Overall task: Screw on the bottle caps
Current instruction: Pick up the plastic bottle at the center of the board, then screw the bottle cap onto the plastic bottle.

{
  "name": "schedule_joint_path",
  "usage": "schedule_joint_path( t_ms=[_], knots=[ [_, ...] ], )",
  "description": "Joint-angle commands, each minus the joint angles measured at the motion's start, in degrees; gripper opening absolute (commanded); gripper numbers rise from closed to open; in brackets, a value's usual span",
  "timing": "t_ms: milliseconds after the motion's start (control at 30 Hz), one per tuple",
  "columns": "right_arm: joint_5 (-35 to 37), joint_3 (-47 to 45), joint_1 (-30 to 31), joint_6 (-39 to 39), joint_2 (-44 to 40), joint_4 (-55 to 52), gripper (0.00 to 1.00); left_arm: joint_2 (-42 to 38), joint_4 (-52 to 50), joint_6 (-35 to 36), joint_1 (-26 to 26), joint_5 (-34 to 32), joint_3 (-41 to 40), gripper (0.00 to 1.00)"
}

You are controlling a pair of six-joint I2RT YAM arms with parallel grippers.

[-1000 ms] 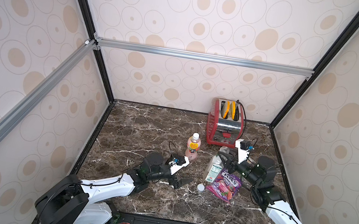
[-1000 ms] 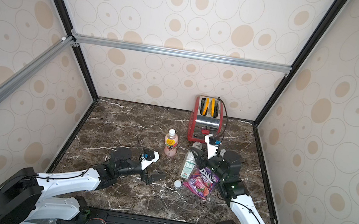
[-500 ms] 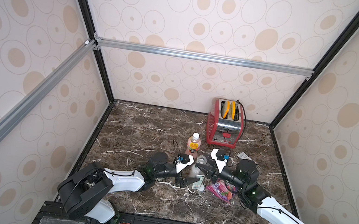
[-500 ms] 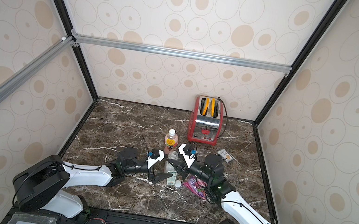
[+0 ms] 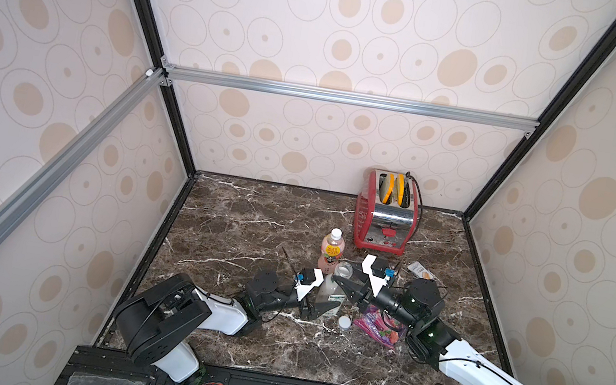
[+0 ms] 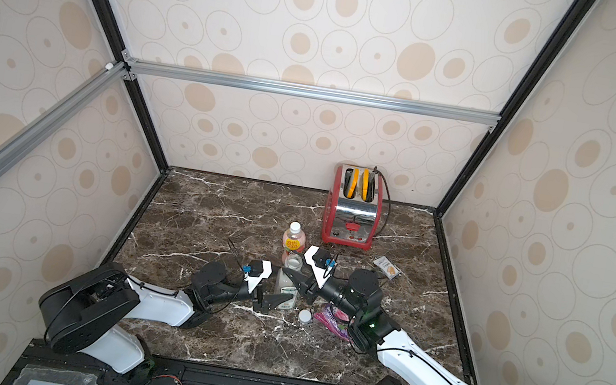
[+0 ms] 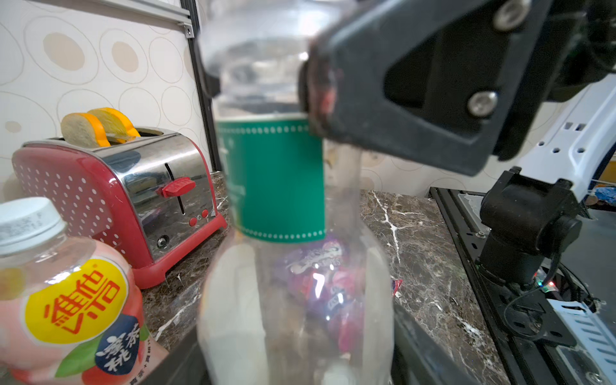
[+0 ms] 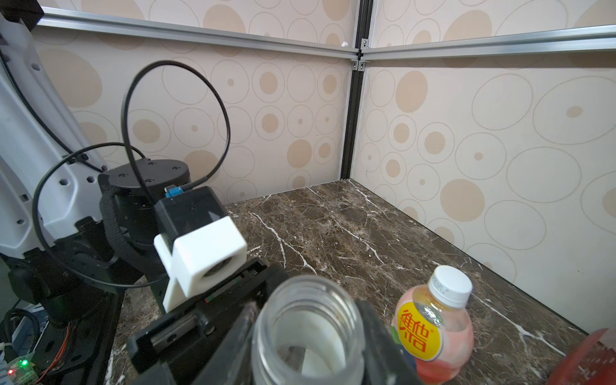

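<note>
**Clear bottle [image 5: 331, 291] upright before the toaster [image 5: 385, 214], between both grippers**

Top views: two bottles stand before the toaster with their long axes vertical, the pink bottle [image 5: 330, 251] capped. A loose cap [image 5: 345, 322] lies farther out, by the candy bag [image 5: 380, 330]. Bare marble [image 5: 246, 225] spreads from the toaster to the left arm's wall. The right gripper [image 5: 340, 281] clamps the clear bottle's neck.
Left wrist: the left gripper [image 5: 323, 308] straddles its body, contact unclear.
Right wrist: its open mouth faces up.

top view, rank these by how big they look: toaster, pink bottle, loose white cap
1. toaster, clearly largest
2. pink bottle
3. loose white cap, smallest
</note>
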Motion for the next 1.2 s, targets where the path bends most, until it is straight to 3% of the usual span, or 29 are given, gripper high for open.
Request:
schedule_joint_path(
  t_ms=[0, 267, 433, 567, 867, 967, 1167],
  knots=[
    [0.86, -0.70, 0.36, 1.27, -1.14, 2.12, 0.22, -0.84, 4.76, -0.42, -0.39, 0.57, -0.29, 0.69],
    [0.55, -0.55, 0.36, 3.47, -1.13, 2.16, 0.26, -2.09, 2.51, 1.19, -0.33, 1.01, -0.59, 0.56],
    [1.98, 2.33, 0.35, 2.43, -2.72, -7.91, 0.55, -4.98, -3.24, 4.34, -0.35, -0.34, -1.05, 0.55],
    [6.03, 7.07, 0.31, 2.38, -4.66, -22.94, 0.69, -7.70, -7.73, 7.50, -0.33, -4.68, -2.98, 0.54],
    [19.84, 21.30, 0.27, 9.08, 3.43, -65.98, 0.69, -16.70, -12.32, 8.63, 4.35, -13.19, -9.69, 0.54],
    [20.68, 23.57, 0.25, 13.72, 9.30, -74.37, 0.69, -21.53, -18.01, 10.17, 4.63, -14.40, -9.85, 0.54],
    [14.84, 27.34, 0.94, 18.77, 23.71, -81.64, 0.69, -28.18, -23.76, 11.11, 4.61, -14.92, -10.76, 0.54]
  ],
)
